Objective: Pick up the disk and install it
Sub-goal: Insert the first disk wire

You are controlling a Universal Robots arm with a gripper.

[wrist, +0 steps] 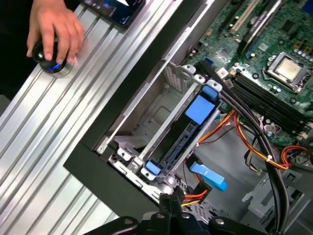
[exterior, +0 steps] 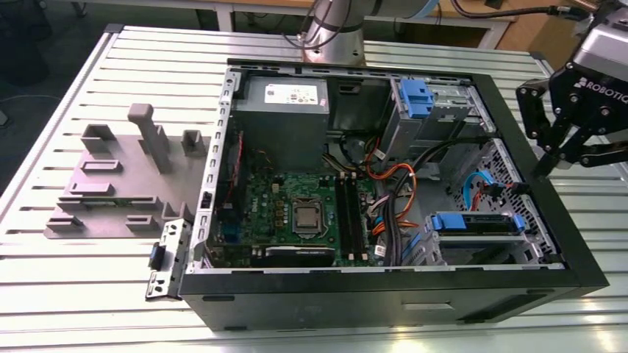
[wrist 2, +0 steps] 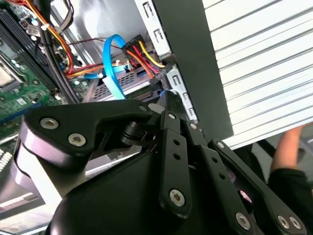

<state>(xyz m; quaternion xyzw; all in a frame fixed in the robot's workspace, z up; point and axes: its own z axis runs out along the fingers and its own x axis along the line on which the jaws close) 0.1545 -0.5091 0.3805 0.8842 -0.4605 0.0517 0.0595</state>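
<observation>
Judging from how things lie, the job looks well along. The disk (exterior: 477,221), with its bright blue carrier around it, sits in the drive cage (exterior: 481,248) inside the computer case (exterior: 393,298). That is below the pincer (exterior: 546,168) and a little inward from it, toward the motherboard (exterior: 265,198). The pincer hangs over the case's side wall, fingers pressed together with nothing between them, clear of the disk. Picking up and carrying therefore appear done. I cannot tell whether the carrier is pushed fully home or its cables are plugged in.

The slatted table (exterior: 79,294) bears the case directly under the pincer. It also bears a grey fixture plate (exterior: 108,198) on the far side of the case, well apart from the pincer. The open case holds a grey power supply box (exterior: 284,118) far from the pincer and the green motherboard nearer. Bundles of orange, red and black cables (exterior: 387,176) run between the motherboard and the cage. The cage holds the disk; in the first wrist view, the part of it nearer the case wall shows bare metal. A ribbed blue latch piece (exterior: 416,99) sits on another bay, off to one side of the pincer. A blue cable plug (wrist: 210,177) hangs by the cage's end, close below the fingertips. Outside the case, a person's hand (wrist: 54,27) rests on a round controller (wrist: 50,62).
</observation>
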